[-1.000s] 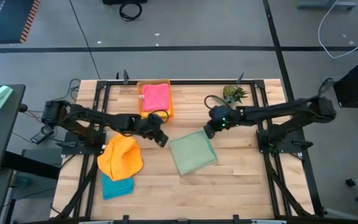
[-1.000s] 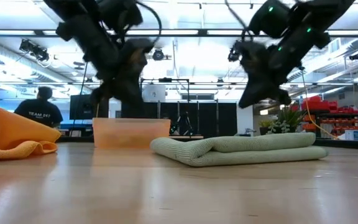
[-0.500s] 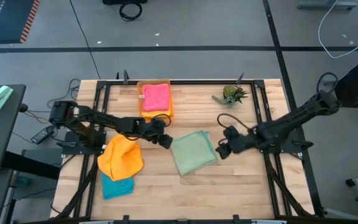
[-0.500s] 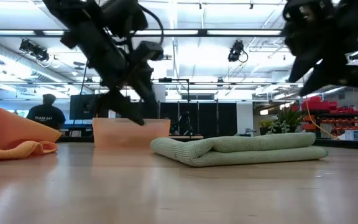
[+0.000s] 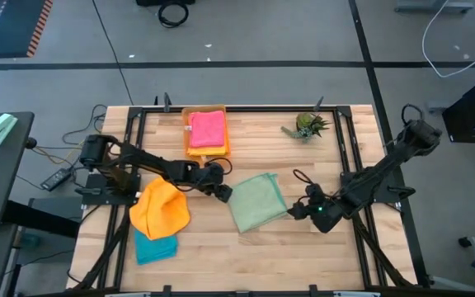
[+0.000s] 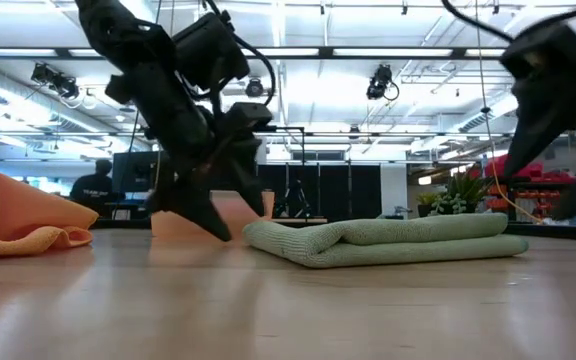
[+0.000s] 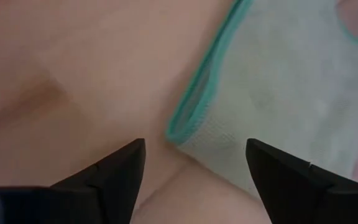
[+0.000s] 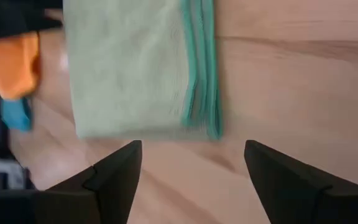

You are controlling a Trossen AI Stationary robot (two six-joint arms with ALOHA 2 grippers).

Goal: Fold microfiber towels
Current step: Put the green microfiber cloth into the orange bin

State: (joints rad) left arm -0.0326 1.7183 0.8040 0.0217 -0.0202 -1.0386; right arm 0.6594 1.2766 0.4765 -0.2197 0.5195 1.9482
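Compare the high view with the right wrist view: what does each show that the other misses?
Only the high view shows the pink towel in the orange tray, the plant, and both arms: left gripper at the sage green towel's left corner, right gripper off its right edge. Only the right wrist view shows that towel's stacked teal-trimmed edges and the right gripper's open fingers. Both share the green, orange towel and teal towel.

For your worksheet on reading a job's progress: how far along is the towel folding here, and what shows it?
Done: a pink towel lies folded on the orange tray, and the sage green towel lies folded mid-table. In hand: nothing; the left gripper and right gripper, both open, flank the green towel at opposite edges. Left: the orange towel is a crumpled heap, partly covering a teal towel.
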